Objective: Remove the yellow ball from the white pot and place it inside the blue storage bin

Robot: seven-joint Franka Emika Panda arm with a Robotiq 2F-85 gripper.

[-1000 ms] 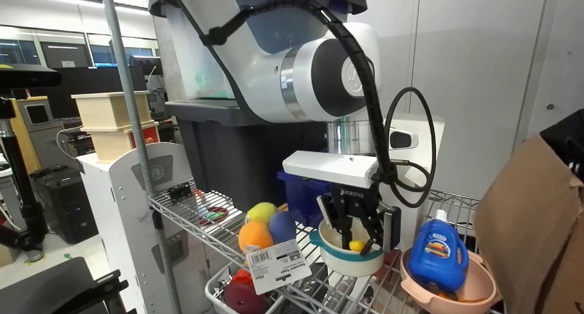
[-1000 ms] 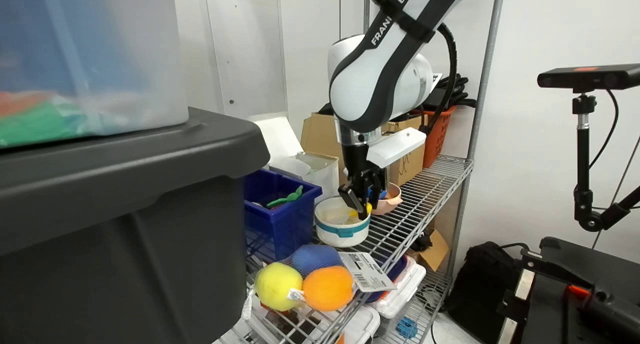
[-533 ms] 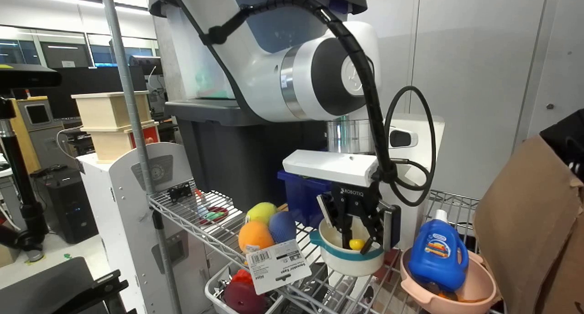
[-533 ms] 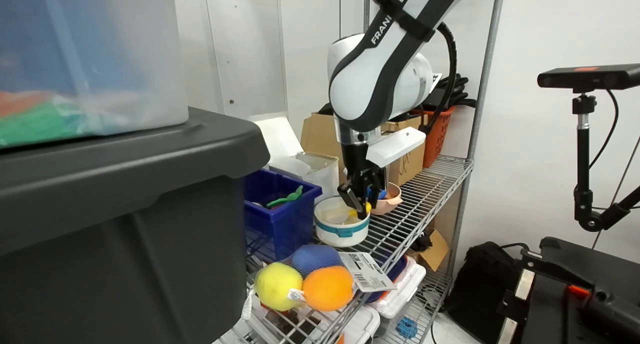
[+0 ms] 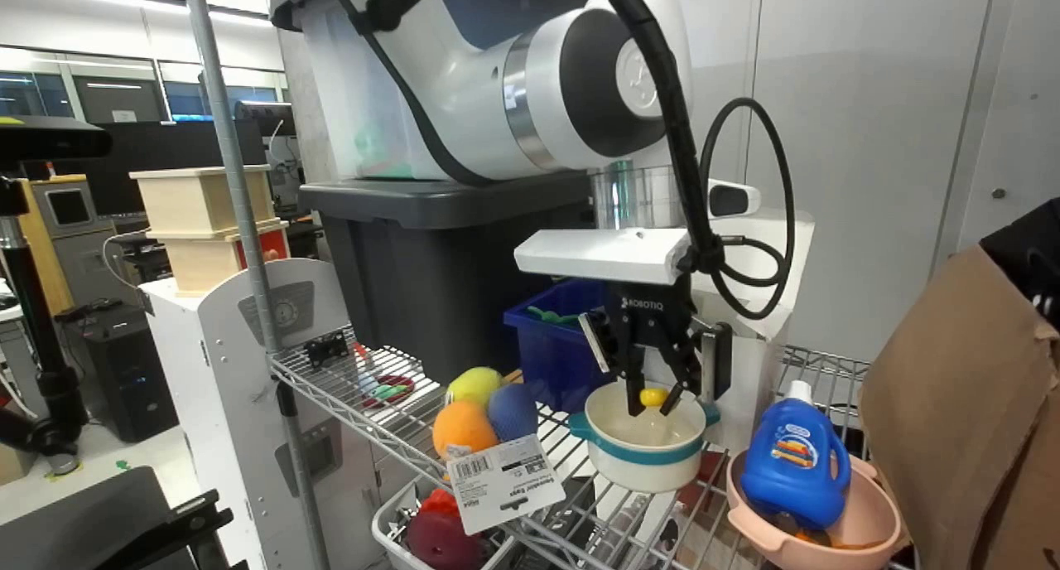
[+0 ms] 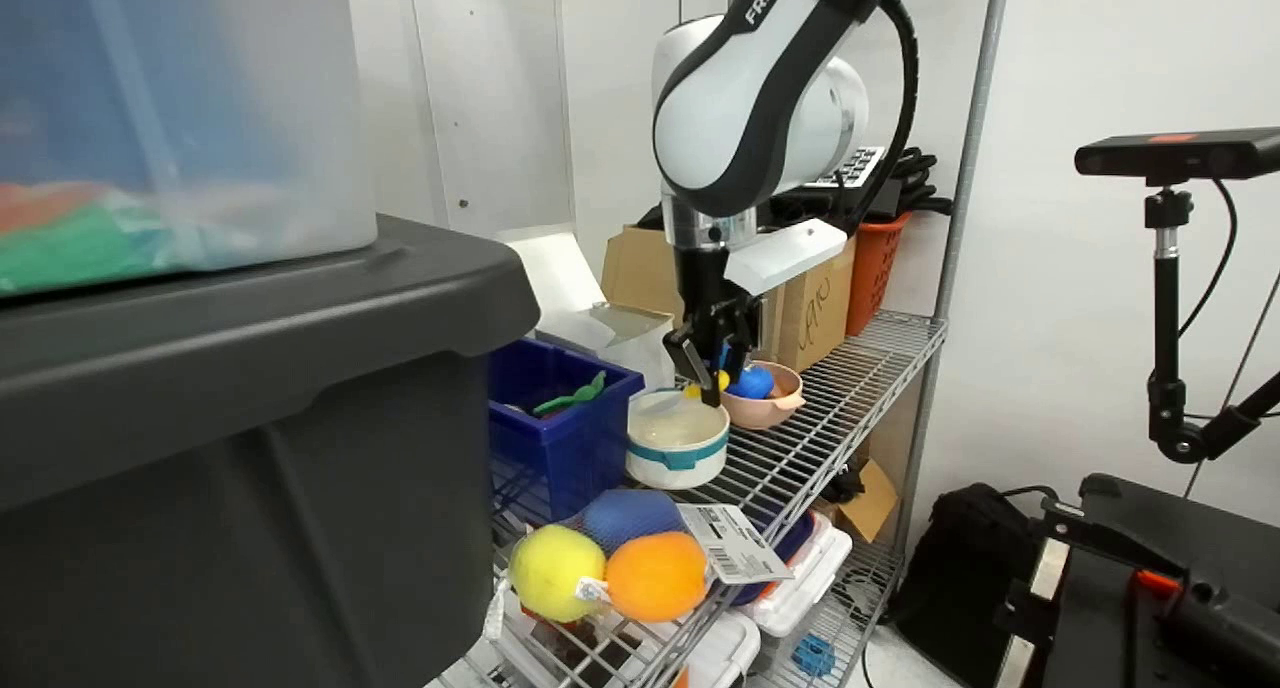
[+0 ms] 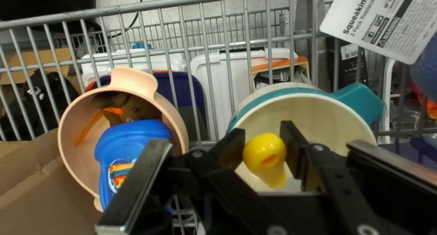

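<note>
My gripper (image 5: 652, 402) is shut on the yellow ball (image 7: 264, 151), which sits between the two fingertips with a narrower tail pointing back toward the palm in the wrist view. Ball and fingertips are at about rim height over the white pot (image 5: 650, 473), a cream bowl with a teal band and handles. In an exterior view the ball (image 6: 723, 380) appears just above the pot's far rim. Beside the pot on the wire shelf stands the blue storage bin (image 6: 575, 463), with a green item (image 6: 575, 396) inside near its top edge.
A pink bowl (image 5: 816, 545) with a blue bottle (image 5: 797, 462) stands next to the pot. The dark grey tote (image 6: 260, 528) rises beside the bin. Netted balls with a card (image 5: 503, 483) lie at the shelf's front edge. A white box (image 6: 640, 343) is behind.
Over the last half second my gripper has risen, lifting the yellow ball from inside the pot to about its rim. The pot has shifted slightly. Before that, hardly anything moved.
</note>
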